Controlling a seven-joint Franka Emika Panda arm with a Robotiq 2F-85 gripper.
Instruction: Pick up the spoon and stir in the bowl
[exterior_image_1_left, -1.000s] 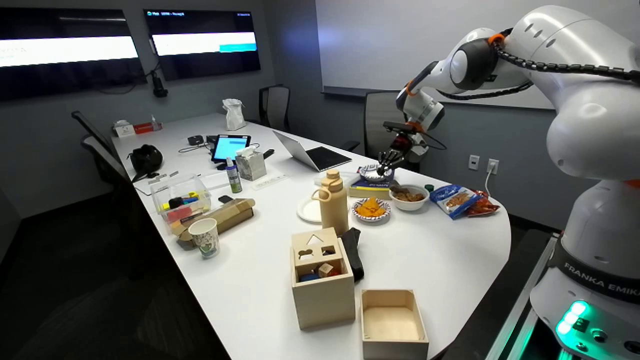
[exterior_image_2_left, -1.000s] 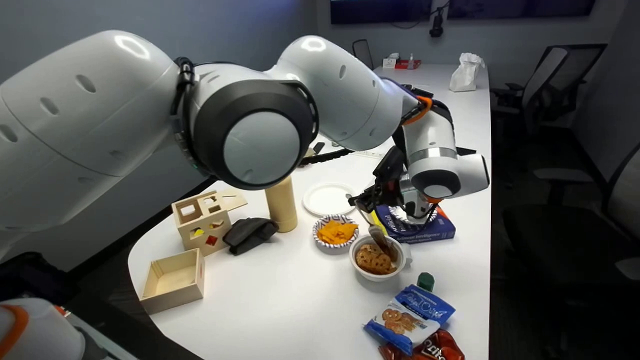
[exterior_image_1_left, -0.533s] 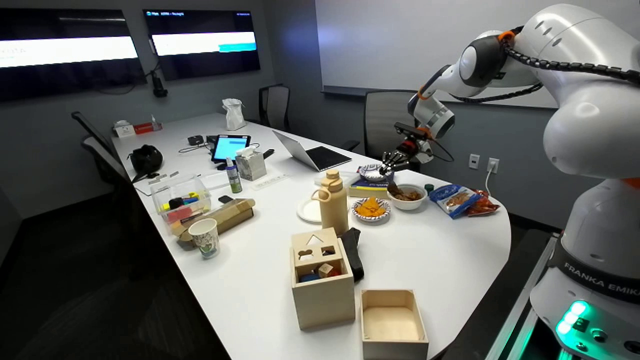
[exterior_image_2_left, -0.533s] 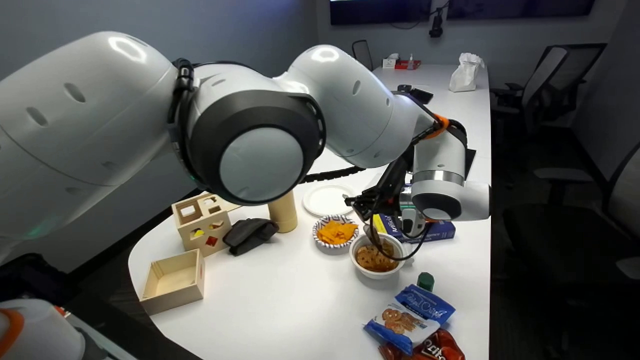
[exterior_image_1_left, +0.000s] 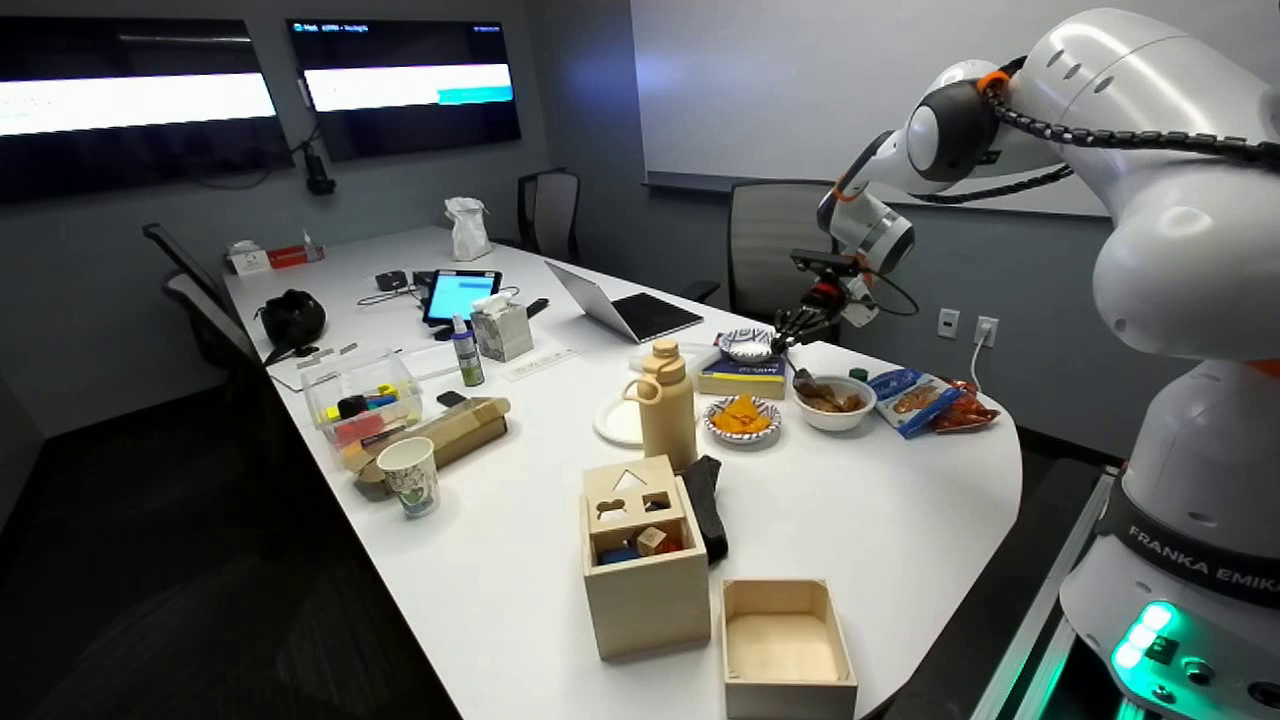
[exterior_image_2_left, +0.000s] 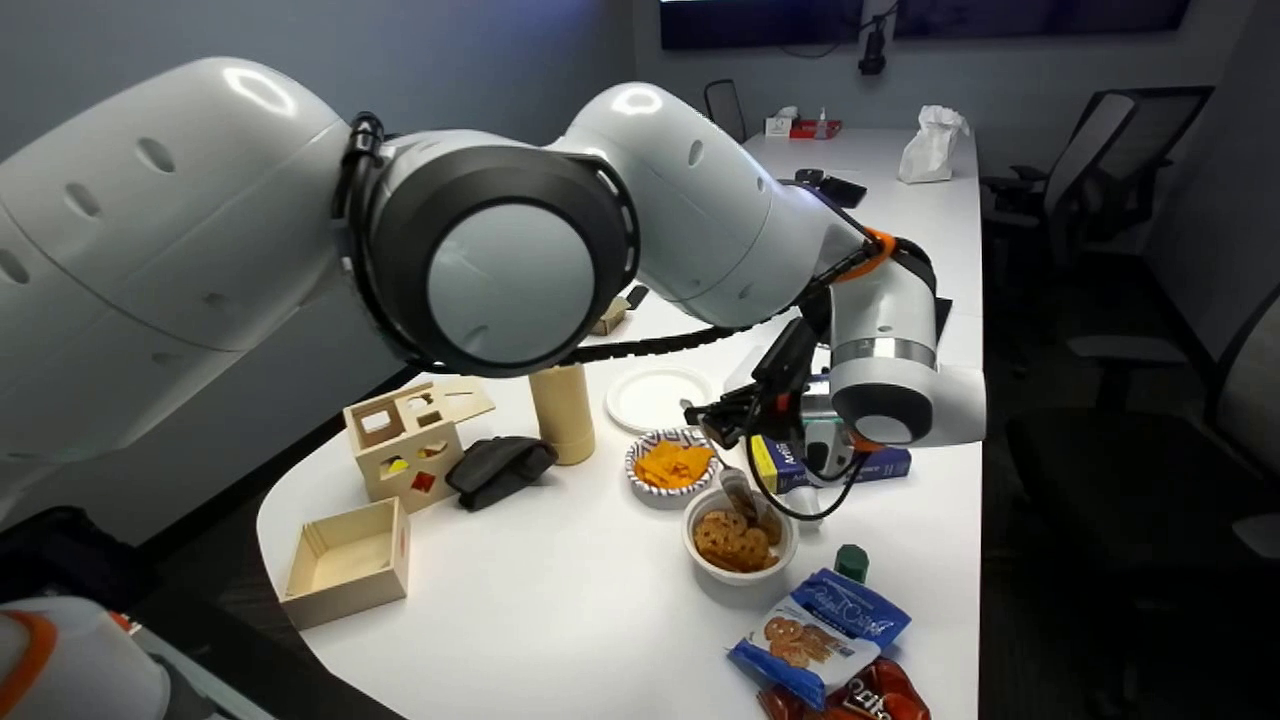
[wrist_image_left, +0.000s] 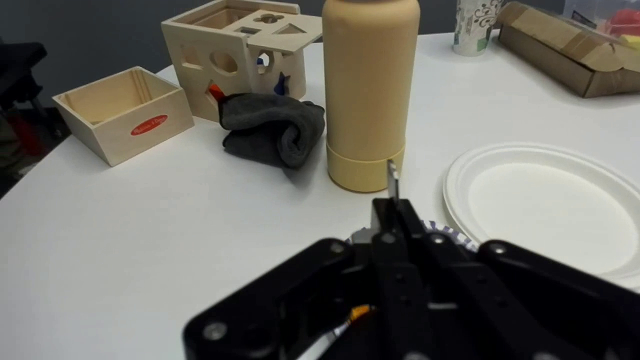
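Wrist view, tool (wrist_image_left: 394, 212) clamped on spoon (wrist_image_left: 393, 180), only handle tip showing, patterned bowl (wrist_image_left: 452, 232) mostly hidden, bottle (wrist_image_left: 367, 95) cropped above.

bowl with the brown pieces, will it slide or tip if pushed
The bowl looks low and wide, so it would probably slide before tipping. The brown pieces inside look loose and may shift. With the spoon dipped in, a sideways move of the claw could drag it.
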